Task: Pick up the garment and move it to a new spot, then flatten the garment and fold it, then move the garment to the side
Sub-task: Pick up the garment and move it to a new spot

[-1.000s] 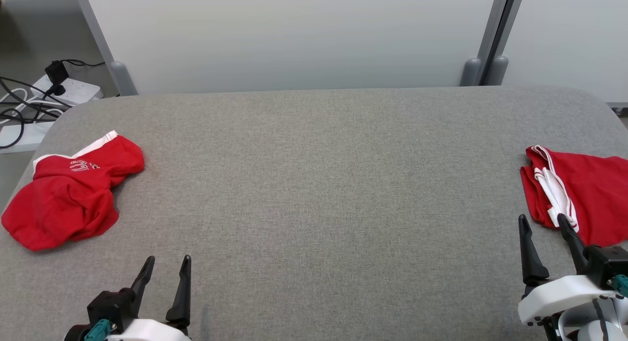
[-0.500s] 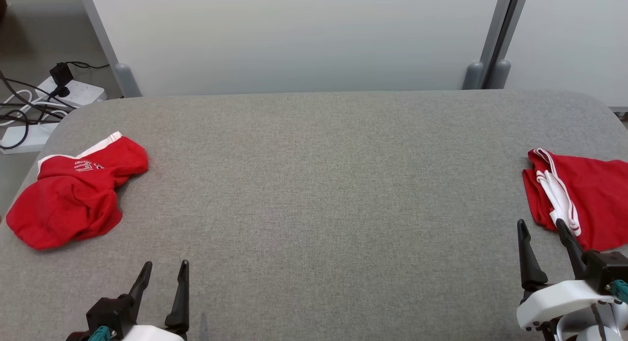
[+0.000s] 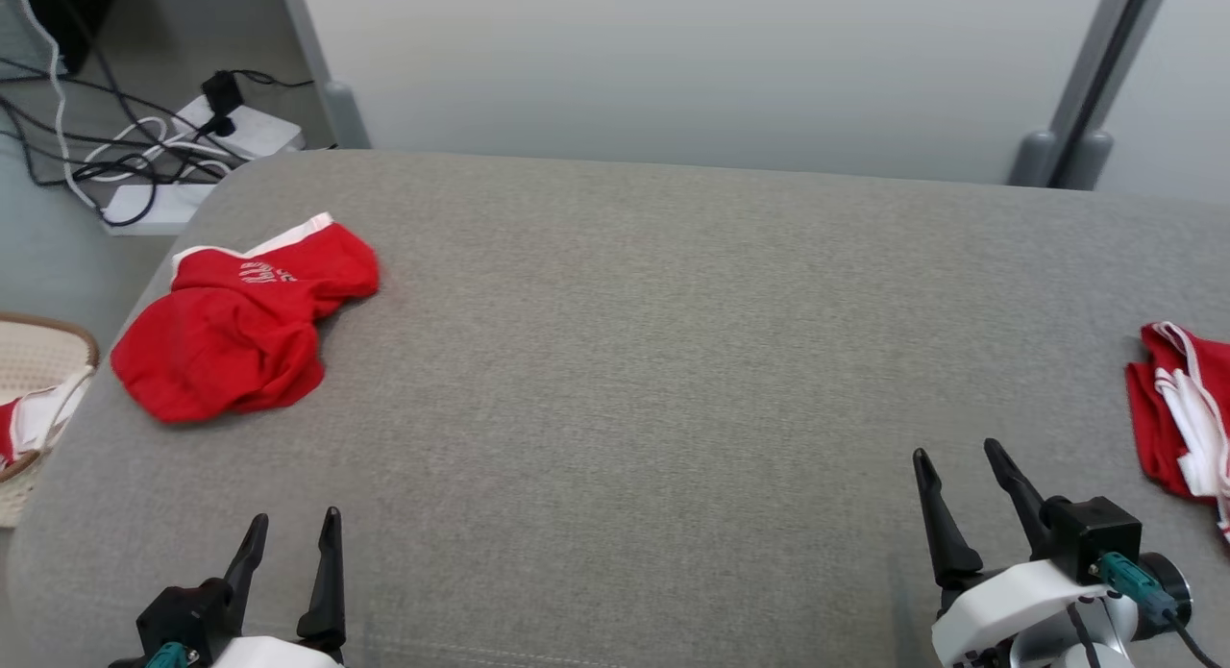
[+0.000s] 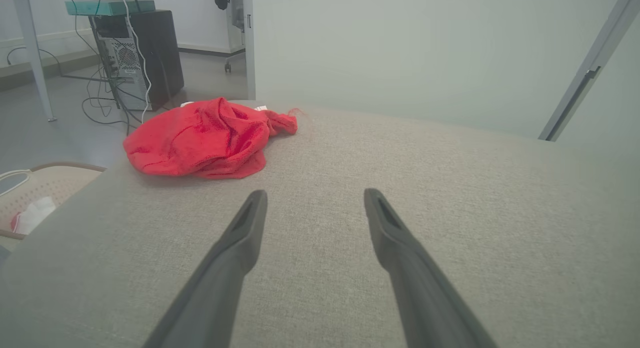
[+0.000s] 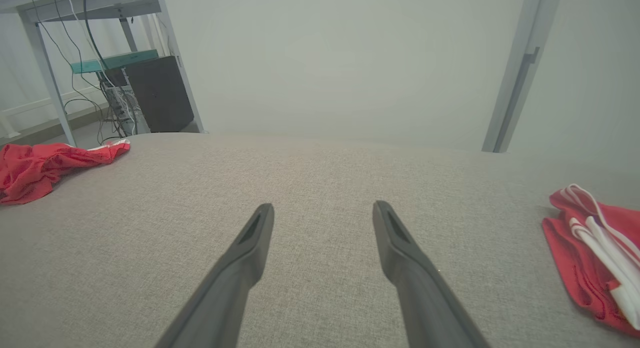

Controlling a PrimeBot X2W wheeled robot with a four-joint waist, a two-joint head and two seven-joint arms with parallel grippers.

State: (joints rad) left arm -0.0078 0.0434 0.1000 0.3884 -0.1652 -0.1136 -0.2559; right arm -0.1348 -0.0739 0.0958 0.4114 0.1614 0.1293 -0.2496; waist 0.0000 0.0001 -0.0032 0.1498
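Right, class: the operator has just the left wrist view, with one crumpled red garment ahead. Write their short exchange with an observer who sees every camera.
Operator: Is that the only garment on the table?
Observer: No, a second red garment with white stripes lies on the table's right side.
Operator: Where is the right gripper?
Observer: The right gripper is open over bare table, left of that second garment and not touching it.
Operator: Any print on my garment?
Observer: Yes, in the head view the crumpled garment shows white lettering beside its white band.
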